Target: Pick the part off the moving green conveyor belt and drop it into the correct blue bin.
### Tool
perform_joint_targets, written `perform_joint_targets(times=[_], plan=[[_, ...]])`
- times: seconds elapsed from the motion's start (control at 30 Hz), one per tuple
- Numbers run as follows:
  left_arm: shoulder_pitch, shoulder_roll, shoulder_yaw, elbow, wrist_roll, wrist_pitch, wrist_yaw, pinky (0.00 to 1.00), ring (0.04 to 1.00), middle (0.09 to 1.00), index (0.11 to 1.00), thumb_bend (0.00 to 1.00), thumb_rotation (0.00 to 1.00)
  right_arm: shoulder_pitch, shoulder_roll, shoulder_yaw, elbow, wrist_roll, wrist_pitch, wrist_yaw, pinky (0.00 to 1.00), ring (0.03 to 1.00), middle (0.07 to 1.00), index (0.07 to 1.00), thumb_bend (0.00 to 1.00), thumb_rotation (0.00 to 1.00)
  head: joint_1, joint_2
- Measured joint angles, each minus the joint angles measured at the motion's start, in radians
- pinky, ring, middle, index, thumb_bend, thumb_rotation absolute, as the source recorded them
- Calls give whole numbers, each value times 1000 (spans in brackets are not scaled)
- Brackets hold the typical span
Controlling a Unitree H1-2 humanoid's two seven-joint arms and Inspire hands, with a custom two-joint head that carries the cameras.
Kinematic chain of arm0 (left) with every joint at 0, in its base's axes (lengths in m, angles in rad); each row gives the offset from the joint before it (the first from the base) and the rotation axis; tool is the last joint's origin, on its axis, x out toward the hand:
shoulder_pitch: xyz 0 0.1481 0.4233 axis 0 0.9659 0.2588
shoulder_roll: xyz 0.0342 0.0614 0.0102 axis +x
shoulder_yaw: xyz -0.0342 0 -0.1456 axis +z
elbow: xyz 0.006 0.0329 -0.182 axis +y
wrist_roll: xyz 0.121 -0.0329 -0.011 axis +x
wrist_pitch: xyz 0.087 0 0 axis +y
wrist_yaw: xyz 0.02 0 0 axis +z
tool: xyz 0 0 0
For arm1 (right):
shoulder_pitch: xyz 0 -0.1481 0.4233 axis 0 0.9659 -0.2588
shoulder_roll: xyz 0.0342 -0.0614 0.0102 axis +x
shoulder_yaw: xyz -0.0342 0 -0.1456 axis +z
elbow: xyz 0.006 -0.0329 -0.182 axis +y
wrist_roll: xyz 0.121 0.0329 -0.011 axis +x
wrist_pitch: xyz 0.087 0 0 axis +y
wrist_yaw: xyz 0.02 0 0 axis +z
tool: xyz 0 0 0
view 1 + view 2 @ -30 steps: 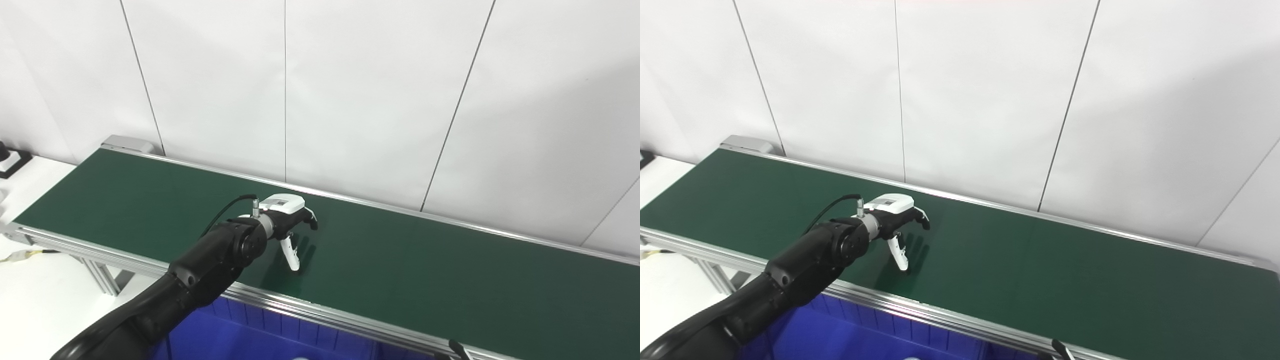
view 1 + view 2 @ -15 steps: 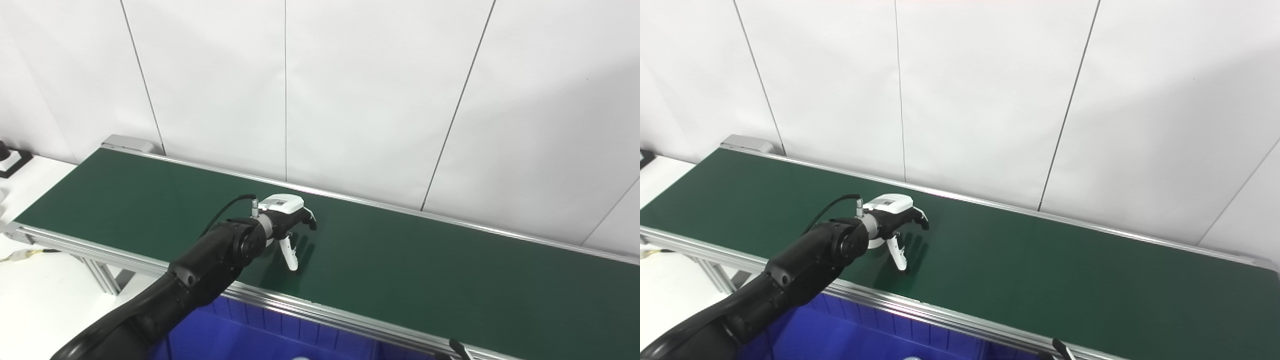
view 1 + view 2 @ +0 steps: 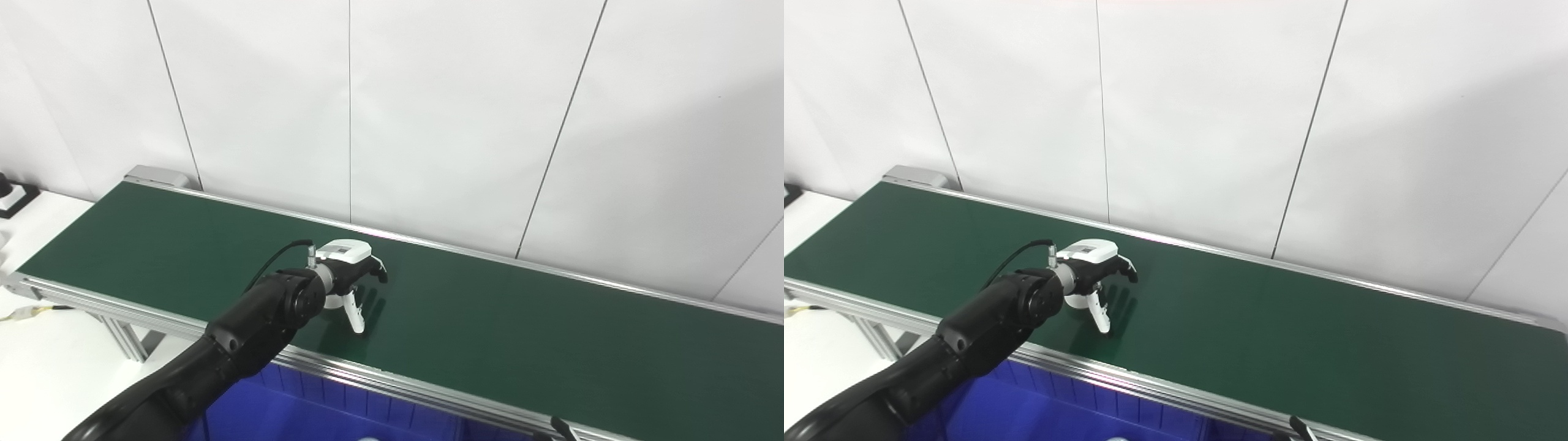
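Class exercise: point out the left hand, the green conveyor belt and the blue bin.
left hand (image 3: 352, 269): left eye view, palm.
green conveyor belt (image 3: 520, 331): left eye view, bare belt.
blue bin (image 3: 1041, 410): right eye view, inner wall.

small white rounded part (image 3: 334, 301) lying on dark green conveyor belt (image 3: 490, 318), near the belt's front rail, mostly hidden beneath the left hand (image 3: 350, 275). shape unclear. blue bin (image 3: 294, 416) below the belt's front edge, open-topped, ribbed inner wall, only partly in view.
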Motion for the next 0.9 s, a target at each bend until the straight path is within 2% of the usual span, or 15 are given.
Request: perform_joint_targets(times=[0.9], plan=[[11,0,5,-1,0,0,6,871,844,866,767,859,0,7,-8,-1,-5,0,0,6,664,744,794,896,431,657,0,6]])
